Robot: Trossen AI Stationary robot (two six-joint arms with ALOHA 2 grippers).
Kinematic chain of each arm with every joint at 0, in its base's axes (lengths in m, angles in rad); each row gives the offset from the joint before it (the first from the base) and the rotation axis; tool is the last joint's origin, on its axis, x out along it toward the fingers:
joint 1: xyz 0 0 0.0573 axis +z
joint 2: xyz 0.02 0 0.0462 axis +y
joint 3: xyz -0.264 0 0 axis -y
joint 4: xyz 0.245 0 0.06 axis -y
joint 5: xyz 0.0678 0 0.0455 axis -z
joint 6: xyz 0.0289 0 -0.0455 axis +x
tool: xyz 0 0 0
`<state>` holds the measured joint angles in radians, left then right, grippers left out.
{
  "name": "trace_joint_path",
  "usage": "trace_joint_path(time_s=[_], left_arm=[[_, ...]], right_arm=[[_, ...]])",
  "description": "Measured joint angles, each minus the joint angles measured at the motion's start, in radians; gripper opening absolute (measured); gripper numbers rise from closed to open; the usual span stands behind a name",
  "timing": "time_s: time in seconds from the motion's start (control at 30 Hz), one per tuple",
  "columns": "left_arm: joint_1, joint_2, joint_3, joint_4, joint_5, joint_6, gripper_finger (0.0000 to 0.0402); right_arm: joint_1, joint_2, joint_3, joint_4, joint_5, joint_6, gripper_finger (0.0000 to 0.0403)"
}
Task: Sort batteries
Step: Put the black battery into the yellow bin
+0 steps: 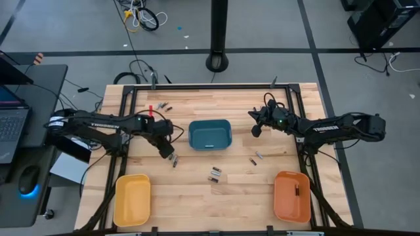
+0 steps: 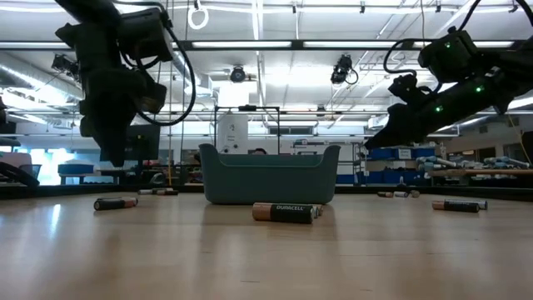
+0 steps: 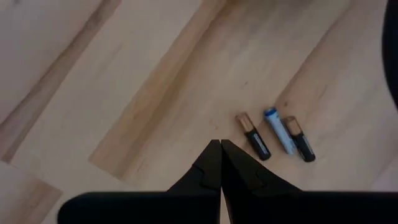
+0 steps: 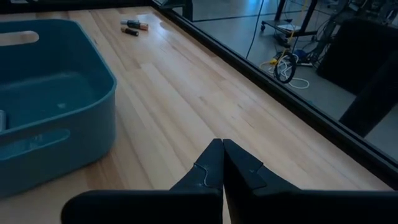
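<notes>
Batteries lie scattered on the wooden table: some by my left gripper [image 1: 174, 161], a cluster near the middle [image 1: 214, 174], a few right of centre [image 1: 256, 157] and several at the far left [image 1: 161, 106]. My left gripper [image 3: 221, 163] is shut, points steeply down and hangs above the wood. Just beyond its tips lie two dark copper-ended batteries [image 3: 253, 135] and one blue-and-white one [image 3: 278, 129]. My right gripper [image 4: 222, 160] is shut and hovers right of the teal bin [image 1: 210, 134], above bare wood. Neither gripper holds anything.
A yellow tray [image 1: 132, 198] stands at the near left. An orange tray [image 1: 292, 195] at the near right has one battery [image 1: 296, 191] in it. A black frame rail [image 4: 261, 81] runs along the table's far edge. Bare wood lies between the trays.
</notes>
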<state>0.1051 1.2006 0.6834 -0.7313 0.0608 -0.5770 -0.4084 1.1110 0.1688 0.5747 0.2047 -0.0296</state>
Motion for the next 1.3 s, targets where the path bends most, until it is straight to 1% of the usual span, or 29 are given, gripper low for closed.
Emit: trace_joint_path(time_s=[0.27,0.57,0.8,0.97,1.3], left_arm=[[-0.032,0.001,0.037,0.008,0.003,0.042,0.0010],[-0.098,0.001,0.043,0.007,0.004,-0.050,0.0011],[-0.120,0.002,0.043,0.008,-0.001,-0.093,0.0016],[-0.120,0.004,0.043,0.013,-0.008,-0.094,0.0045],[-0.120,0.004,0.043,0.059,-0.025,-0.112,0.0142]], right_arm=[[0.000,0.000,0.000,0.001,0.000,0.000,0.0010],[0.000,0.000,0.000,0.001,0.000,0.000,0.0010],[0.000,0.000,0.000,0.001,0.000,0.000,0.0010],[0.000,0.000,0.000,0.001,0.000,0.000,0.0010],[0.000,0.000,0.000,0.001,0.000,0.000,0.0010]])
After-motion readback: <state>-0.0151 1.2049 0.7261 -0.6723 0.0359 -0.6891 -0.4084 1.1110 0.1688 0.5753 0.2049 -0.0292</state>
